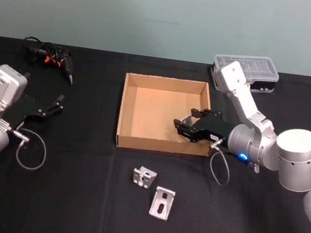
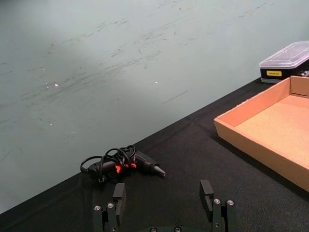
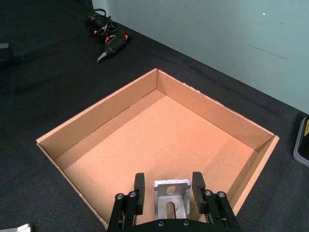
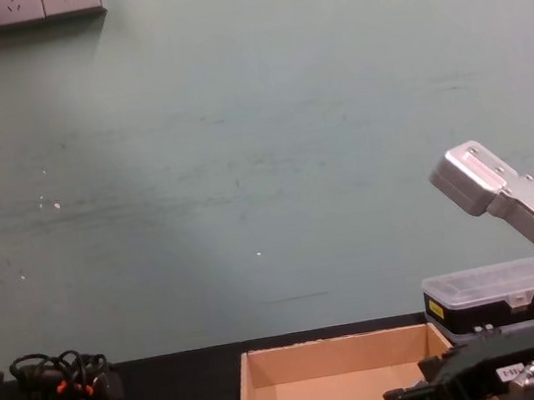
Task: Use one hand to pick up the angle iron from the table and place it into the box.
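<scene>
Black matte desk [image 1: 76, 209] stretches across the foreground. Nearest the robot, two loose silver brackets lie on it, short of the box. One is a larger angle iron [image 1: 162, 202] with a slot in its face. The other is a smaller angle iron [image 1: 144, 177], just beyond it and to its left.

Farther in, the right gripper [image 1: 184, 125] reaches leftward over the near right corner of the box [image 1: 156, 114]. Its jaws are opening around a third angle iron [image 3: 170, 200], upright between them over the cardboard floor. I cannot tell whether this piece touches the floor.

On the robot's left, well apart from the box, the left gripper [image 1: 56, 106] sits low over the desk with its jaws apart.

Beyond it, near the back edge, a black tool with orange marks [image 1: 54, 58] lies tangled in its cable. At the back right stands a black case with a clear lid [image 1: 250, 71]. A teal wall [image 4: 242, 164] closes the scene, with sockets [image 4: 16, 8] high on it.
</scene>
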Motion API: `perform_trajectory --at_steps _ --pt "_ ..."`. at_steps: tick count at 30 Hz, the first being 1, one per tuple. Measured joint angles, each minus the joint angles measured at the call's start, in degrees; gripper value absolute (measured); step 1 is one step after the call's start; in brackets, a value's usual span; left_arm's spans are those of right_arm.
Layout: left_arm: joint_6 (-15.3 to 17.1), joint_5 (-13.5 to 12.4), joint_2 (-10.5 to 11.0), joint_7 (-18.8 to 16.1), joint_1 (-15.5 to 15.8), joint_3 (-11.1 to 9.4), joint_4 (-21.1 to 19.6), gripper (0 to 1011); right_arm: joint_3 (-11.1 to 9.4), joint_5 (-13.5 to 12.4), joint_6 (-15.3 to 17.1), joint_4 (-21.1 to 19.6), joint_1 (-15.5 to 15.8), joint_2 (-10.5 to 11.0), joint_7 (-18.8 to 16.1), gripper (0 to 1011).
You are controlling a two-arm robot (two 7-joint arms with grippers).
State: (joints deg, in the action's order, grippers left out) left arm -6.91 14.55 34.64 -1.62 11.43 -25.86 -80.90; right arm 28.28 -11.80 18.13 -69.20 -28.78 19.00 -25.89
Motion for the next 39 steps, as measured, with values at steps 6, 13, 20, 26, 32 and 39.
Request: perform_trajectory --at_steps 6,13,20,26,32,39 --pt "0.0 0.0 0.0 0.0 0.0 0.0 0.0 1000 -0.5 0.2 -0.5 -0.1 0.4 0.0 0.0 769" --pt "0.0 0.0 0.0 0.0 0.0 0.0 0.0 1000 -2.2 -0.2 -2.2 -2.5 2.0 0.6 0.4 958" --pt "0.0 0.0 0.0 0.0 0.0 0.0 0.0 1000 -4.9 -2.7 -3.7 -8.3 5.6 2.6 0.5 1004" --pt "0.0 0.0 0.0 0.0 0.0 0.0 0.0 1000 -6.3 -5.0 -3.8 -15.2 8.9 6.0 -1.1 1004" --pt "0.0 0.0 0.0 0.0 0.0 0.0 0.0 1000 -6.9 -7.4 -3.0 -23.0 12.0 11.4 -4.7 1004" --pt "0.0 0.0 0.0 0.0 0.0 0.0 0.0 1000 -7.1 -9.8 -2.4 -29.2 14.5 16.8 -8.6 1004"
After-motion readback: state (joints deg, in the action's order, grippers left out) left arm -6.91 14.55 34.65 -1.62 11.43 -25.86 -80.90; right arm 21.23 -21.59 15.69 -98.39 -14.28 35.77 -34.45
